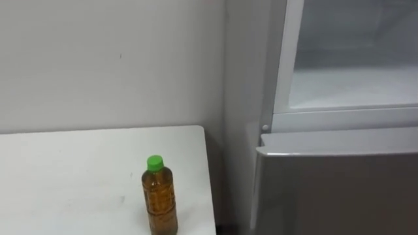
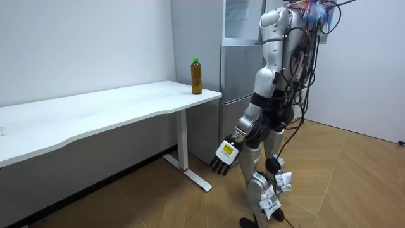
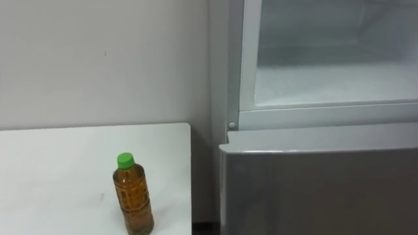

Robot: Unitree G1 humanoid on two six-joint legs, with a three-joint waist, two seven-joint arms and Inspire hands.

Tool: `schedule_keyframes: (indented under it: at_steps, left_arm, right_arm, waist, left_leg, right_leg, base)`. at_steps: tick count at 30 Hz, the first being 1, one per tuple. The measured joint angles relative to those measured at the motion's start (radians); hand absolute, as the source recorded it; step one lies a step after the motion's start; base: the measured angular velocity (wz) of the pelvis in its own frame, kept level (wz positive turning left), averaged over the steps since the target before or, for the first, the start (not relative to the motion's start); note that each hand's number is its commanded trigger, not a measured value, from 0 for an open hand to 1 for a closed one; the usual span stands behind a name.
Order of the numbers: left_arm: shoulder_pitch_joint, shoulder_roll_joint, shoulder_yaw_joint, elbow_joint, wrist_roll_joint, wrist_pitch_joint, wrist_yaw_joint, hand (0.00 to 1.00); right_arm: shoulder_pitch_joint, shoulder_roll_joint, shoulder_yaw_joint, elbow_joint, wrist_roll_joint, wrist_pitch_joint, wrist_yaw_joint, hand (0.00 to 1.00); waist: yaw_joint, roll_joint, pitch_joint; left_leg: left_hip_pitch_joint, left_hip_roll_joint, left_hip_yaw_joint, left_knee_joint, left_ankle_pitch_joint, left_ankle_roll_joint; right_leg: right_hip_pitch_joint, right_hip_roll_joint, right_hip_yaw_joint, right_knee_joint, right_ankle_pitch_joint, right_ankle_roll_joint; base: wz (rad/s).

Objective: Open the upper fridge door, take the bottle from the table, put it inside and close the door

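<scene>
- bottle [image 1: 160, 196] upright, green cap, on white table [image 1: 78, 176], near its 3 o'clock edge
- fridge [image 1: 339, 183] at bottle's 3 o'clock, upper compartment [image 1: 356, 59] open
- left hand [image 2: 223, 158] hangs at the robot's side, fingers loose and apart, holding nothing

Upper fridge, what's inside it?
The upper fridge shows a white floor and back wall, nothing on them; its top lies outside the picture. The bottle stands on the table.
</scene>
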Motion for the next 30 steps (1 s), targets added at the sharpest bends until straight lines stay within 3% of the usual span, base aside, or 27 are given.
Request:
schedule_keyframes:
  at_steps: [3, 5, 8, 10, 13, 18, 23, 26, 30]
  left_arm:
    - [0.001, 0.004, 0.002, -0.008, 0.002, 0.000, -0.011, 0.00]
    - [0.014, 0.002, 0.020, -0.015, 0.002, 0.000, -0.018, 0.00]
    - [0.021, 0.003, 0.023, -0.025, 0.001, 0.000, -0.030, 0.00]
    - [0.019, 0.004, 0.026, -0.028, 0.002, 0.001, -0.034, 0.00]
    - [0.018, 0.004, 0.028, -0.029, 0.001, 0.005, -0.047, 0.00]
    - [0.012, 0.005, 0.037, -0.035, -0.001, 0.018, -0.068, 0.00]
    - [0.010, 0.006, 0.037, -0.027, 0.002, 0.020, -0.073, 0.00]
    - [0.025, 0.005, 0.037, -0.046, 0.002, 0.035, -0.073, 0.00]
    - [0.026, 0.005, 0.037, -0.054, 0.002, 0.038, -0.073, 0.00]
  right_arm:
    - [0.010, -0.002, 0.029, -0.145, -0.002, 0.005, 0.029, 0.00]
    - [0.033, -0.002, 0.028, -0.313, -0.002, 0.006, 0.061, 0.00]
    - [0.031, -0.004, 0.029, -0.396, 0.004, 0.000, 0.077, 0.00]
    - [0.030, -0.010, 0.031, -0.459, 0.002, 0.027, 0.092, 0.00]
    - [0.032, -0.014, 0.030, -0.475, 0.003, 0.029, 0.105, 0.00]
    - [0.040, -0.029, 0.030, -0.596, 0.004, 0.092, 0.124, 0.00]
    - [0.057, -0.078, 0.030, -0.740, 0.000, 0.146, 0.159, 0.00]
    - [0.058, -0.122, 0.029, -0.856, -0.002, 0.203, 0.203, 0.00]
    - [0.058, -0.158, 0.020, -0.931, -0.002, 0.221, 0.231, 0.00]
  waist:
    - [0.002, -0.011, -0.0016]
    - [-0.001, -0.006, -0.0027]
    - [0.002, -0.008, -0.0043]
    - [0.004, -0.010, -0.0022]
    - [0.003, -0.005, 0.0025]
    - [0.003, -0.002, 0.0039]
    - [0.034, -0.001, 0.0057]
    - [0.043, -0.002, 0.0056]
    - [0.049, -0.005, 0.0049]
  left_leg:
    - [-0.002, -0.001, -0.006, 0.001, 0.000, 0.000]
    - [-0.001, 0.000, -0.014, 0.002, 0.000, 0.000]
    - [0.003, 0.000, -0.016, 0.002, 0.000, 0.000]
    - [0.002, 0.001, -0.015, 0.001, 0.000, 0.000]
    - [0.001, 0.000, -0.014, 0.000, 0.000, 0.000]
    - [-0.006, 0.001, -0.006, 0.000, 0.000, 0.000]
    - [-0.018, 0.002, 0.013, 0.000, 0.000, 0.001]
    - [-0.022, 0.005, 0.021, 0.002, 0.001, 0.001]
    - [-0.019, 0.004, 0.024, 0.003, 0.001, 0.001]
  right_leg:
    - [0.000, 0.000, -0.008, 0.001, 0.000, 0.000]
    - [0.003, 0.000, -0.008, -0.001, 0.000, 0.000]
    - [0.006, 0.000, -0.008, 0.001, 0.000, 0.000]
    - [0.006, 0.000, -0.008, 0.004, 0.001, 0.000]
    - [0.004, -0.001, -0.007, 0.013, 0.001, 0.000]
    - [-0.008, -0.002, -0.009, 0.025, 0.001, -0.001]
    - [-0.034, 0.001, 0.011, 0.038, 0.005, -0.006]
    - [-0.048, 0.003, 0.019, 0.052, 0.006, -0.008]
    - [-0.047, 0.003, 0.021, 0.052, 0.006, -0.008]
  base:
    - [0.07]
    - [0.00]
    - [0.00]
    - [0.00]
    - [-0.01]
    - [-0.02]
    - [-0.13]
    - [-0.13]
    - [0.00]
